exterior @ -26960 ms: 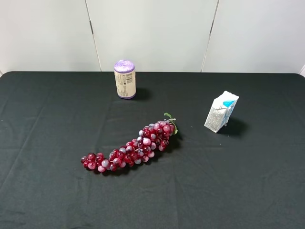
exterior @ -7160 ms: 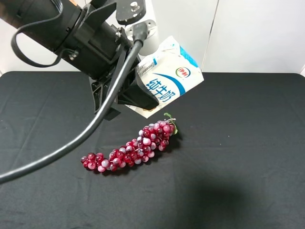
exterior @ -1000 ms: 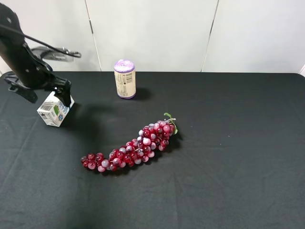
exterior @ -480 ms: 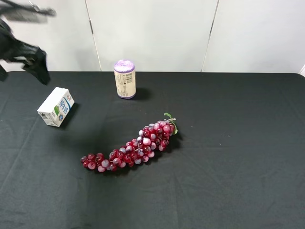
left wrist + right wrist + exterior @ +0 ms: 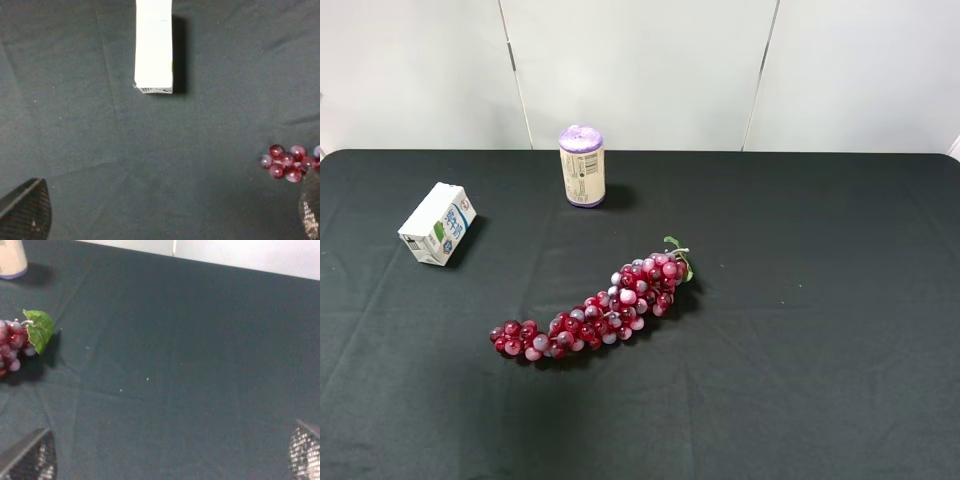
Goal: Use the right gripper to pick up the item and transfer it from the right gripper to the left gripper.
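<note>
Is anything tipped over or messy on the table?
Yes, the little milk carton lies flat on its side near the table's left edge instead of standing up. The purple-topped can stands upright, and the grapes lie in the middle. Nothing looks spilled.

Even overhead light (soft wrist views)

The carton is coloured white with blue and green print, and the can is cream with a purple top and base. The grapes are dark red with a green leaf, laid on a black cloth before white wall panels.
</note>
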Controlling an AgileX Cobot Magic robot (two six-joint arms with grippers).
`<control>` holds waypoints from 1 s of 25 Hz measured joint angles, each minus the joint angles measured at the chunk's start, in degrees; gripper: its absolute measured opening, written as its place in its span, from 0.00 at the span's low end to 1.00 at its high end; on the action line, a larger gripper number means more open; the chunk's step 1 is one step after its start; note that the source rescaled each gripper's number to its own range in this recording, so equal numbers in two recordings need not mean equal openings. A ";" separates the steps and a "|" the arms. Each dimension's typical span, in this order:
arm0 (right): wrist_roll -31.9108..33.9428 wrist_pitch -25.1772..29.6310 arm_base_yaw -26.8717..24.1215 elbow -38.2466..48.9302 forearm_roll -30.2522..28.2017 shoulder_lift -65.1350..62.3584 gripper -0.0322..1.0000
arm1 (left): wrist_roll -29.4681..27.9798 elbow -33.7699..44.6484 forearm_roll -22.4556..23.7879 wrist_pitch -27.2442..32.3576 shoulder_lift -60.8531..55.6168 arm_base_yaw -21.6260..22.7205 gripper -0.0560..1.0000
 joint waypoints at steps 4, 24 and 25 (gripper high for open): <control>0.00 0.00 0.00 0.00 0.00 0.00 1.00 | -0.33 0.00 0.00 1.01 -6.92 0.00 1.00; 0.00 0.00 0.00 0.00 0.00 0.00 1.00 | -0.03 19.79 -0.32 1.30 -48.43 0.00 1.00; 0.00 0.00 0.00 0.00 0.00 0.00 1.00 | 0.00 22.54 -0.32 1.35 -50.93 0.00 1.00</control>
